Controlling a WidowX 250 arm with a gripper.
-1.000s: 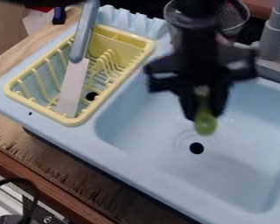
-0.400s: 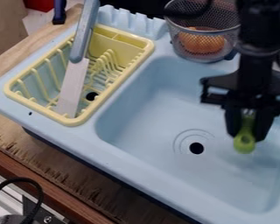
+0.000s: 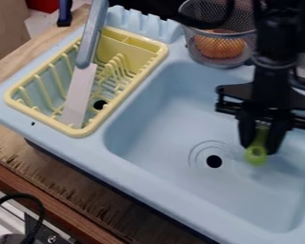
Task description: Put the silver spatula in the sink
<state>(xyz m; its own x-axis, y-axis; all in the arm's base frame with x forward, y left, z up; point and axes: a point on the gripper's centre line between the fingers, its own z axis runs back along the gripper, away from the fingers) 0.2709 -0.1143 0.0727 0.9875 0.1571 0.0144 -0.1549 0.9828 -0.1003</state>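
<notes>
Over the right part of the light-blue sink [image 3: 161,119], the gripper [image 3: 260,144] points downward, right of the drain hole. Pinched between its fingers is a green handle [image 3: 256,153] with a round, holed end turned toward the camera. The rest of that utensil is hidden, so I cannot tell its head's shape. The handle's end hangs over the basin; whether any part touches the bottom I cannot tell.
Left of the basin, a yellow dish rack [image 3: 163,51] holds a knife [image 3: 79,95] with a grey-blue handle sticking up. Behind the basin stands a wire mesh cup [image 3: 209,61] with an orange object [image 3: 220,45]. A grey faucet is partly behind the arm.
The gripper has moved right across the basin with the green handle, then slightly back left. The mesh cup, earlier mostly behind the arm, is now largely uncovered.
</notes>
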